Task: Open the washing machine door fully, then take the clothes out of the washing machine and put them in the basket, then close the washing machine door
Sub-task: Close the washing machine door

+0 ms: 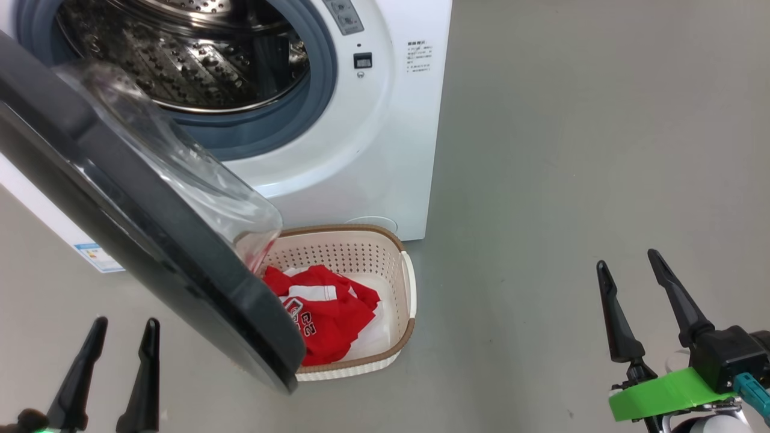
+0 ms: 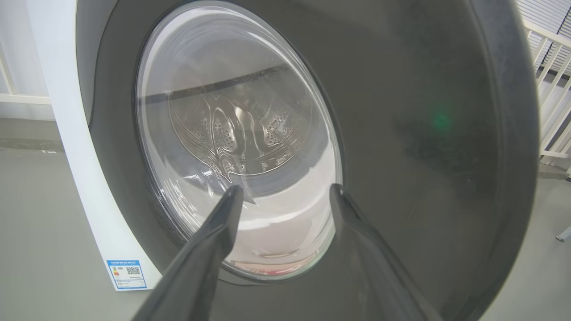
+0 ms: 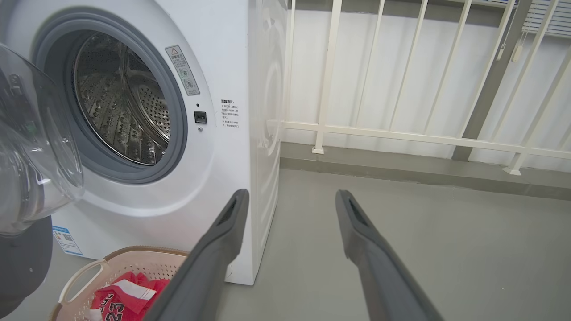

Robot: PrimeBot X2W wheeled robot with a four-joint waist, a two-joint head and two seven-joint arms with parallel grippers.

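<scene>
Both grippers open, clothes point(image 1: 325, 313) in basket point(image 1: 397, 246)

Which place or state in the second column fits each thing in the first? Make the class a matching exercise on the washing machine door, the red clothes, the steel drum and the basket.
Things:
1. washing machine door
2. red clothes
3. steel drum
4. basket

Places and states:
A. standing on the floor in front of the washing machine
B. no clothes seen inside
C. swung open
D. lying in the basket

Pairs: 1-C; 2-D; 3-B; 4-A
</scene>
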